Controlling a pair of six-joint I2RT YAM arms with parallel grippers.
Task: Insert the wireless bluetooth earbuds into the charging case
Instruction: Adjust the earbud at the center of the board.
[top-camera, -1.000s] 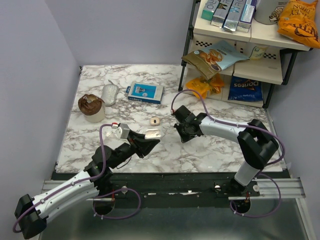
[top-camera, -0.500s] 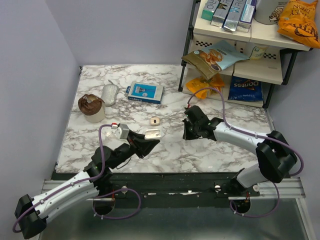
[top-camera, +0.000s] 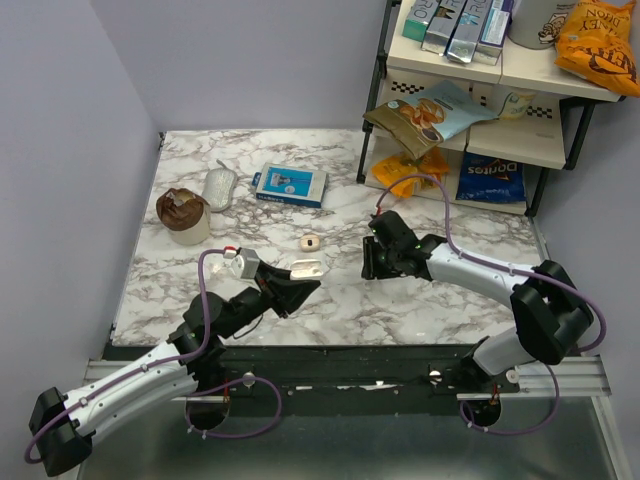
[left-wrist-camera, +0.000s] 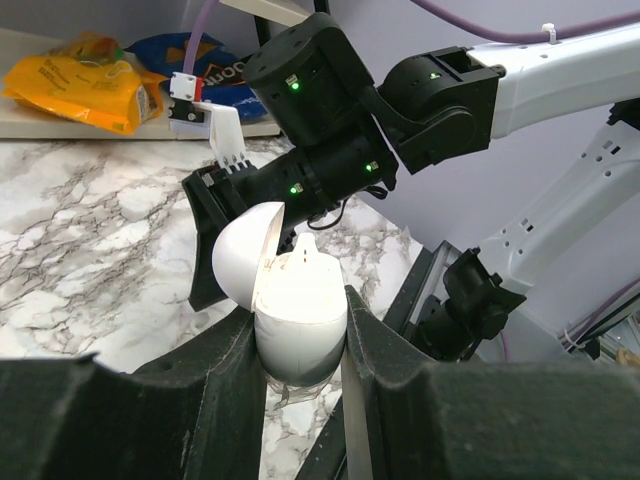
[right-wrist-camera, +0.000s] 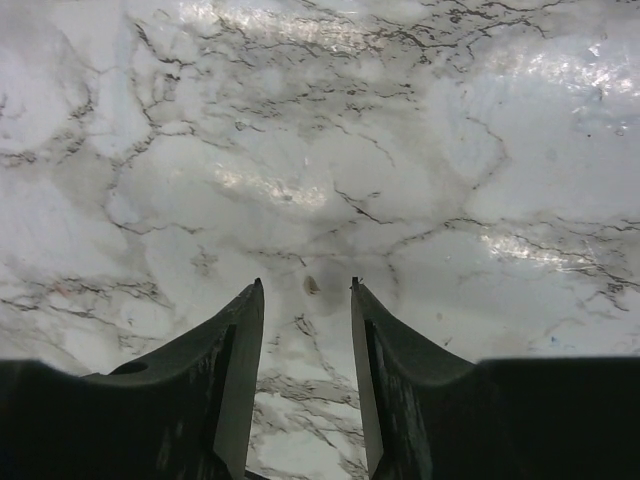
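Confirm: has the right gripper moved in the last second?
Yes. The right gripper shifted slightly right, away from the round case.

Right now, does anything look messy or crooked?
Yes: on the shelf rack at the table's far right, a brown-and-blue snack bag lies tilted and hangs over its shelf's edge. Nothing looks spilled or broken on the marble table.

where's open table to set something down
Free: the marble table between the right arm and the front edge; also its front left corner, nearer than the brown-topped cup. Crowded: back left, around cup and blue box, and the centre, around the open charging case and the small round case.
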